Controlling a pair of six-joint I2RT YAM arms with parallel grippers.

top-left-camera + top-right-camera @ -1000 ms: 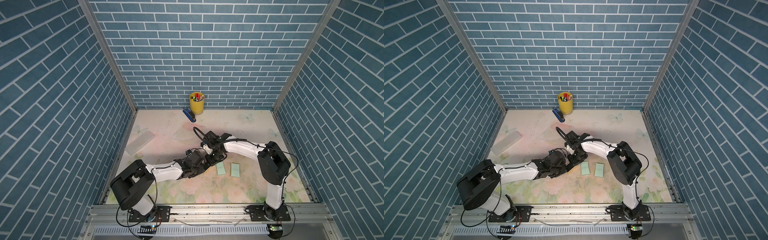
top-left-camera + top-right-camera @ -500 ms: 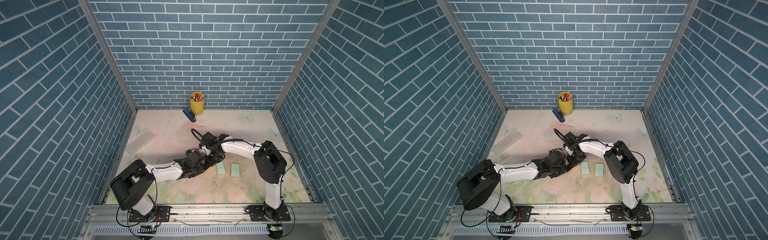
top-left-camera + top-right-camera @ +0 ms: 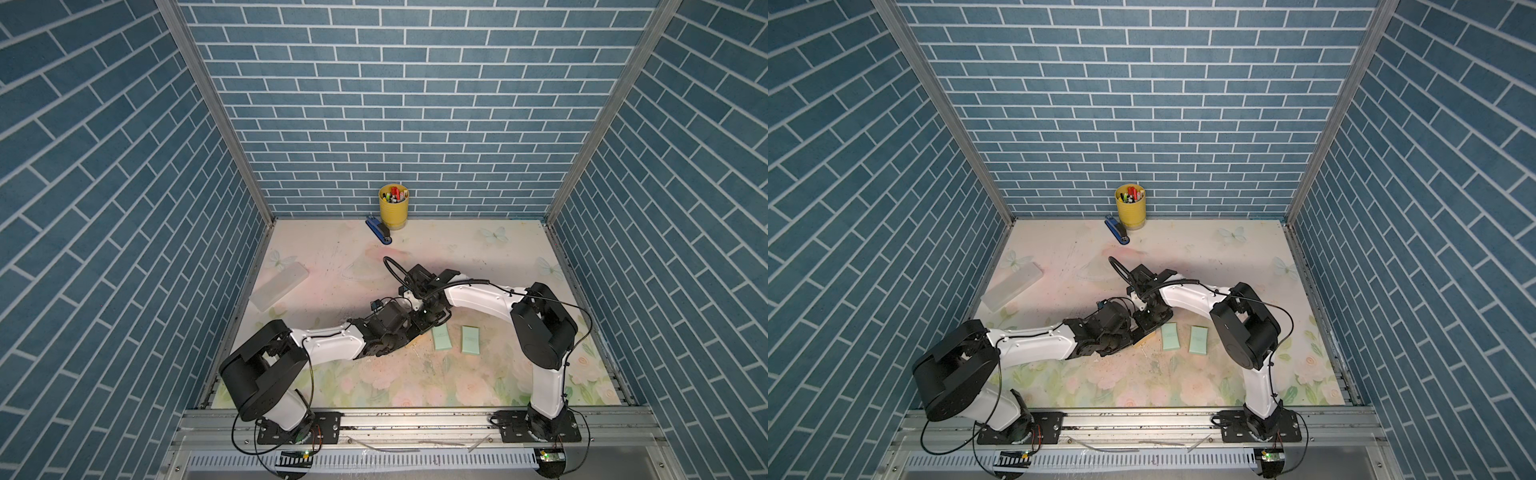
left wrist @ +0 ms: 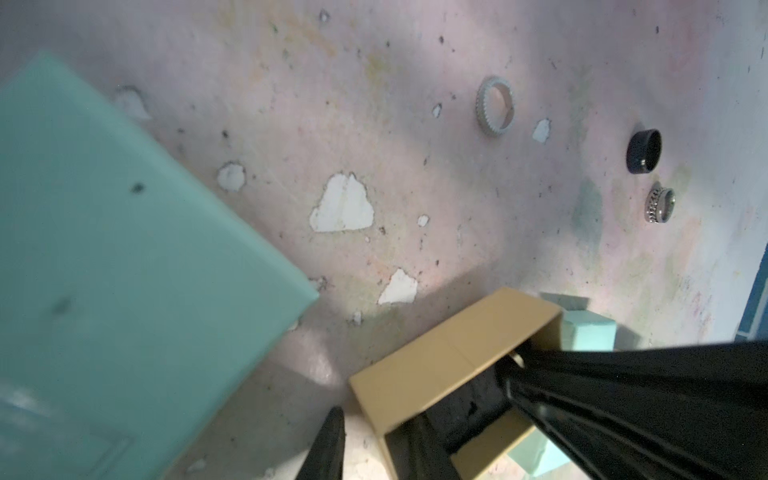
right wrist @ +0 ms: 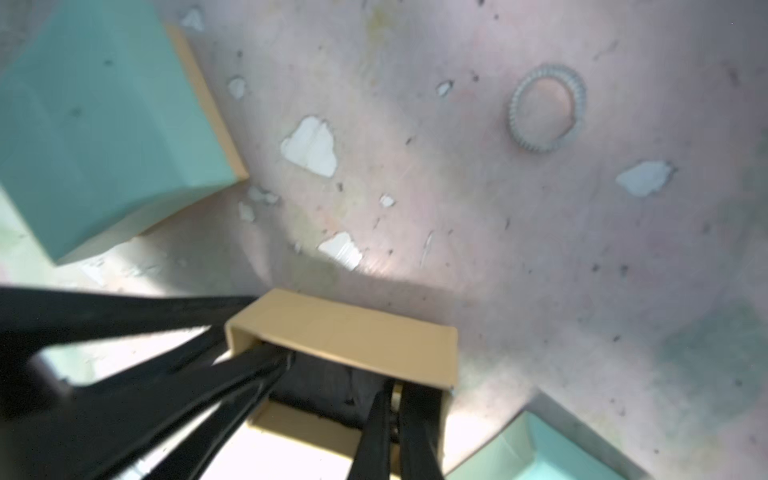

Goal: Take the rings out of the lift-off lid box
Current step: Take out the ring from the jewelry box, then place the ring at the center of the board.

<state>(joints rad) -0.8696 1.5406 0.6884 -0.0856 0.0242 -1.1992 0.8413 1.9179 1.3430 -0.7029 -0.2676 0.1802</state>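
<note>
1. Although the dark inside of the tan box (image 5: 340,332) hides whatever it holds, a pale ridged ring (image 4: 494,106) lies flat on the table (image 4: 374,62), well apart from the box.
2. A black ring (image 4: 644,150) and a silvery patterned ring (image 4: 660,202) sit close together without touching, also on the table and clear of the box.
3. The right gripper (image 5: 397,392) reaches into one end of the box with its jaws together. A small pale bit shows between the tips, too blurred to name.
4. The left gripper (image 4: 374,432) is clamped on the box's opposite end wall, with one finger (image 4: 332,444) outside and the other inside.
5. A mint-green box (image 3: 441,337) lies just beside the tan box. A second mint-green box (image 3: 470,339) lies just past it, parallel, with a narrow gap between them. Both top views show the pair.
6. Around the tan box the table's coating is chipped away in white patches.
7. Well apart from the box, against the back wall, stands a yellow cup of pens (image 3: 393,205), with a blue stapler (image 3: 379,234) just beside its base.
8. A long pale block (image 3: 279,286) lies well apart from the box, near the side wall on the left arm's side.
</note>
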